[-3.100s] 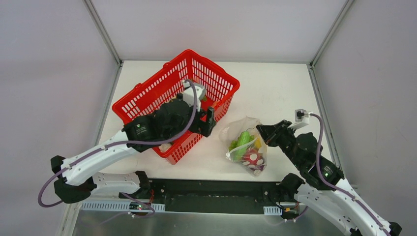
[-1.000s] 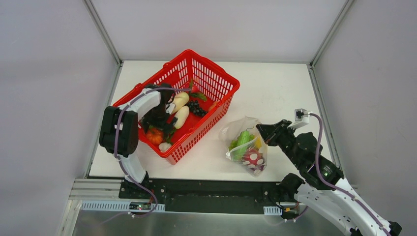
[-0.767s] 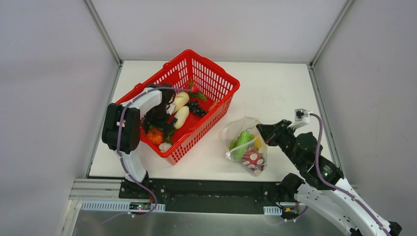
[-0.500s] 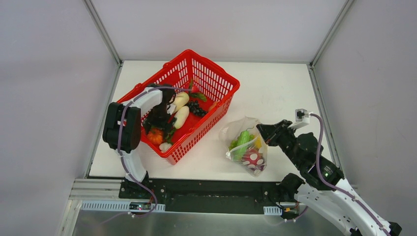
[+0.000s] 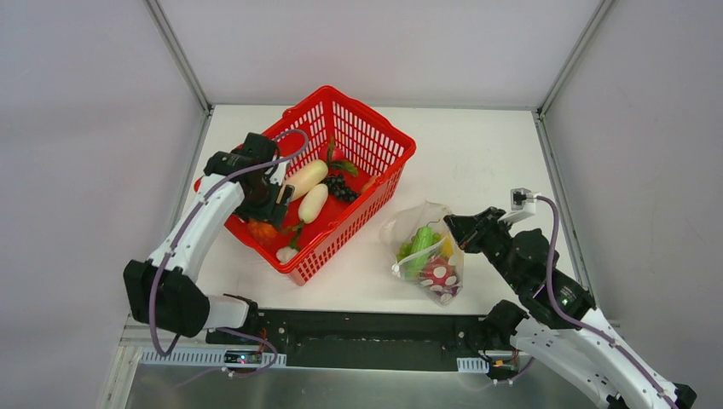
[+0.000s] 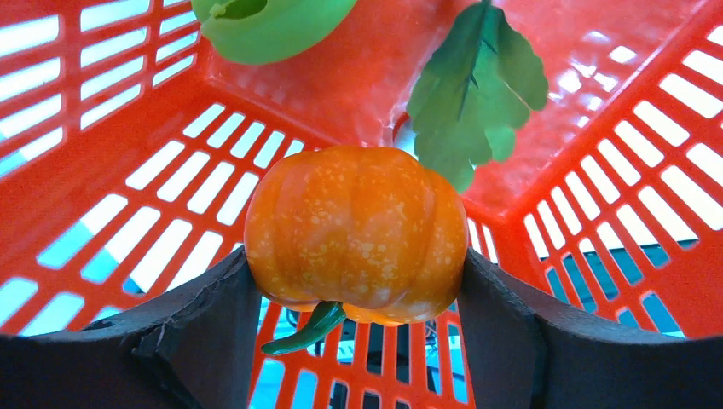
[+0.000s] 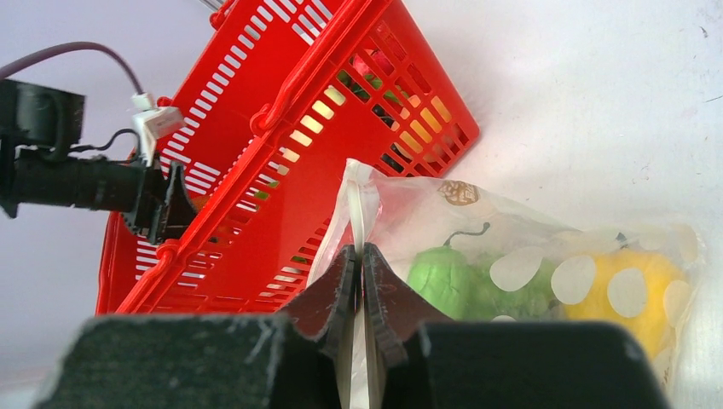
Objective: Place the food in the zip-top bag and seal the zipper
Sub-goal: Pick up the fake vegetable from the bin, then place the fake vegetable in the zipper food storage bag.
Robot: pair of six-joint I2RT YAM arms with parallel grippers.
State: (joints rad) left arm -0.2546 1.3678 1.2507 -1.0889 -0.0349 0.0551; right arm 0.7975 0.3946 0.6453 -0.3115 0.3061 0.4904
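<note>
the orange pumpkin (image 6: 356,234) sits low in the red basket (image 6: 128,196). we have it clamped in the left gripper (image 6: 356,257), with the dark fingers (image 6: 205,324) pressed one on each flank. we cannot tell whether it has left the basket floor.

the zip-top bag (image 5: 424,247) lies on the table (image 5: 477,145) just beside the basket, to the pumpkin's right. a green piece (image 7: 441,274) and a yellow piece (image 7: 631,285) are inside it. the right gripper (image 7: 362,277) is pinched thin on the zipper (image 7: 358,200) edge and holds it up off the table.

we judge the coming move runs up over the basket wall and rightward to the bag. the left arm carries while the right only props the edge. we cannot tell how wide the mouth gapes.
</note>
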